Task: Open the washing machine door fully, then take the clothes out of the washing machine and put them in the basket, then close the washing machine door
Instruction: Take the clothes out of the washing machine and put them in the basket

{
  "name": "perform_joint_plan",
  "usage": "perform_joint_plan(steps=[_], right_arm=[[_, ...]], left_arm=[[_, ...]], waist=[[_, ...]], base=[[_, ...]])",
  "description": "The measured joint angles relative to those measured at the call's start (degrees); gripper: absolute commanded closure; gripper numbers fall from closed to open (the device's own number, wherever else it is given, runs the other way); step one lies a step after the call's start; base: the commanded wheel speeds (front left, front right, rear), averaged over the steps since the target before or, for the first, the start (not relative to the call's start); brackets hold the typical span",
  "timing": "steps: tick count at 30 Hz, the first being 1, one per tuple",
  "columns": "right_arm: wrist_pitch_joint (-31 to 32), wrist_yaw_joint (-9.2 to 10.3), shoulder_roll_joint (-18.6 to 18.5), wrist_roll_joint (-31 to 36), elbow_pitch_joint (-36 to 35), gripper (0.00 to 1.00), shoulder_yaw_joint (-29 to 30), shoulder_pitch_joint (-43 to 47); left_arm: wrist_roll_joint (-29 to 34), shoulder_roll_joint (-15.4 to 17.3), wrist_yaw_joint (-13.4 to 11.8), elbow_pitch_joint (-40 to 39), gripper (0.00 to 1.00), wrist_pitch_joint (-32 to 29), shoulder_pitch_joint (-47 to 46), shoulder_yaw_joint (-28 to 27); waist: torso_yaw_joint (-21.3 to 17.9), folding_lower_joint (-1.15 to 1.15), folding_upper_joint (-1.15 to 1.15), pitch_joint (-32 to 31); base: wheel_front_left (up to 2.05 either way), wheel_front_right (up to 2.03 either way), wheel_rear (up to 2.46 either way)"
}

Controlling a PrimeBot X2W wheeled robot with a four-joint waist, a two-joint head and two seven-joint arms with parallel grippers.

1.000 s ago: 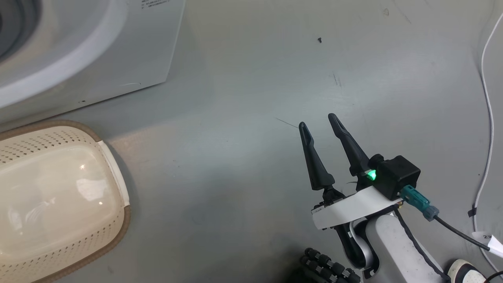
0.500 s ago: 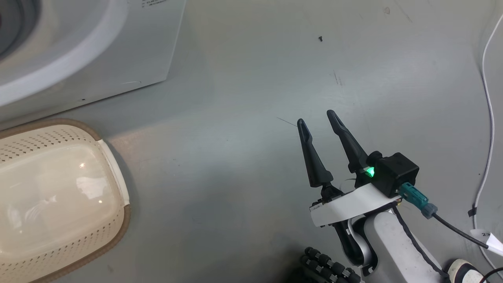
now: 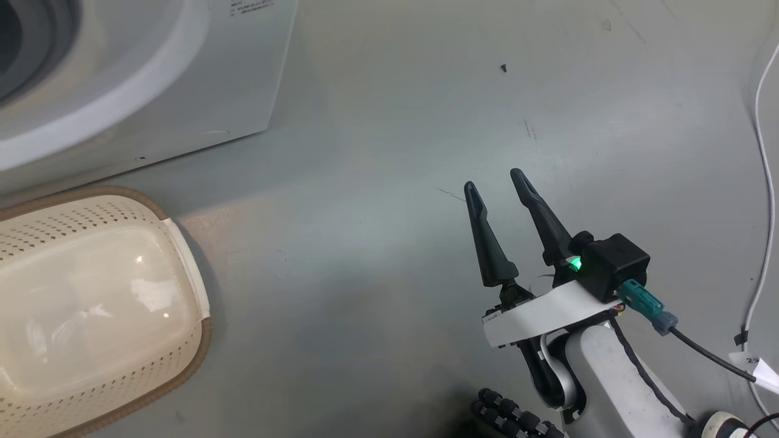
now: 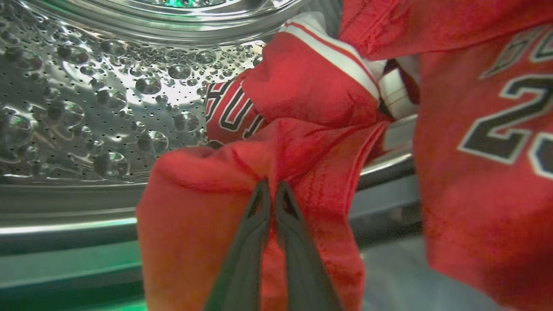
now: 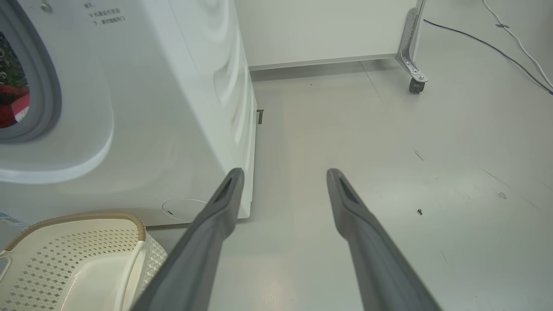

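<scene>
Nearest, the right fingers (image 3: 487, 243) hung spread and empty above the floor (image 3: 365, 274). To the left, the basket (image 3: 206, 340) held nothing. Farther back, inside the washing machine (image 3: 182, 79), the left fingers (image 4: 246, 242) were clenched on the clothes (image 4: 302, 142) in the drum (image 4: 86, 108). Unloading had apparently only begun; the transfer and closing the machine remained.

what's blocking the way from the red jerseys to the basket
Nothing visible between the clothes and the basket, which sits empty before the washing machine; the right end effector hangs aside over the floor.
</scene>
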State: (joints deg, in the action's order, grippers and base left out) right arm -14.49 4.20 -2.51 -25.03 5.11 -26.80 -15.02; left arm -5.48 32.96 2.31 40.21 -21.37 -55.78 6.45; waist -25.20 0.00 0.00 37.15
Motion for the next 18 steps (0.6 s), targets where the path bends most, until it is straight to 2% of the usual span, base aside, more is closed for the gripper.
perform_joint_plan(steps=[18], right_arm=[[0.0,-0.02,0.0,3.5,2.8,0.00,3.3,-0.3]], left_arm=[[-4.7,-7.9,-0.6,3.0,1.00,14.0,3.3,-2.0]], waist=[[3.2,0.00,0.00,-6.3]], base=[[0.00,0.00,0.00]])
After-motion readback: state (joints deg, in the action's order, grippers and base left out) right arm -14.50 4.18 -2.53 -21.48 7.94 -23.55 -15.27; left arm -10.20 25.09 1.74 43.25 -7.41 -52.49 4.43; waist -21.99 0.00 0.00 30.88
